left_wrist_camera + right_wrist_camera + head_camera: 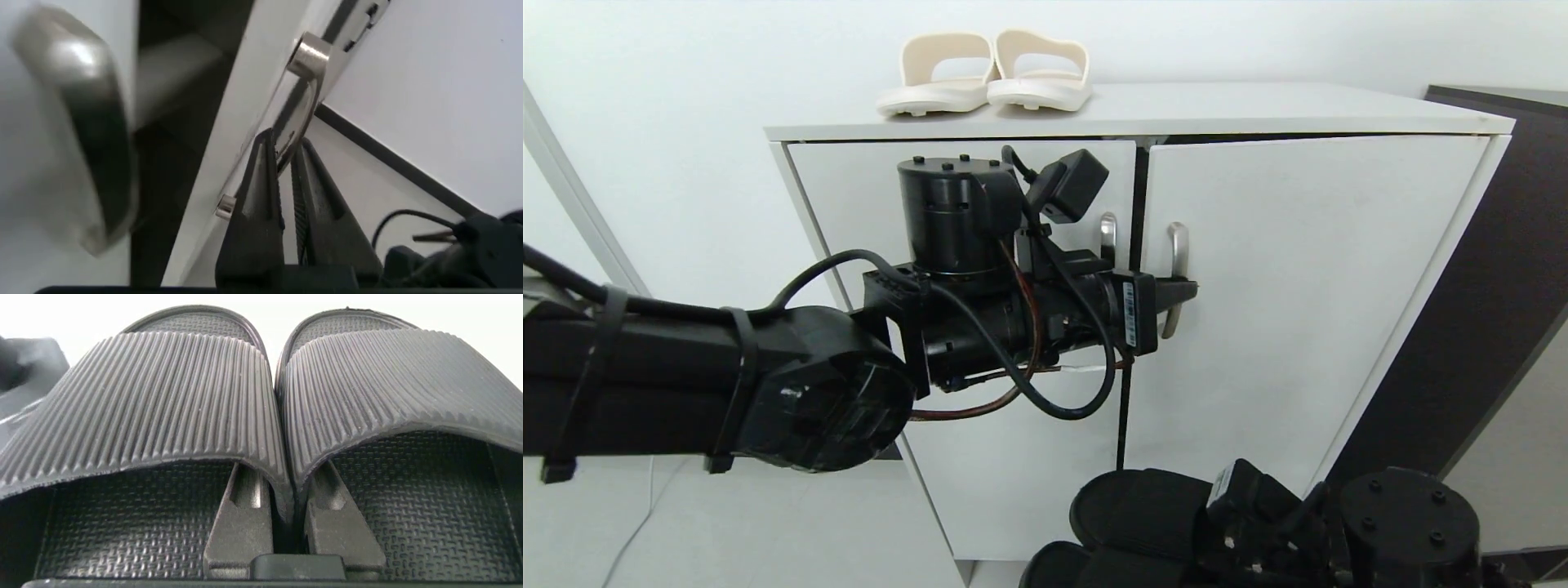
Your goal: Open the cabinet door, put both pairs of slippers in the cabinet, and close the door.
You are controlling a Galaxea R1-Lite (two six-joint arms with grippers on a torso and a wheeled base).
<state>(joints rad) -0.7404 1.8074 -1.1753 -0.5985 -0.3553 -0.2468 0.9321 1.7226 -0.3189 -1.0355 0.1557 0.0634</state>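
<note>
White two-door cabinet (pixel 1298 110): doors upright, narrow dark gap between them. Curved metal handle (pixel 1177 241) on right door, beside gap. Pair of cream foam slippers (pixel 988 77) side by side on cabinet top, toward its left end. Pair of black ribbed rubber slippers (pixel 188 400) side by side, low before cabinet front, inner strap edges touching.

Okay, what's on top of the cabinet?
A pair of cream slippers, side by side near the front edge of the cabinet. Whatever lies behind them is covered.
</note>
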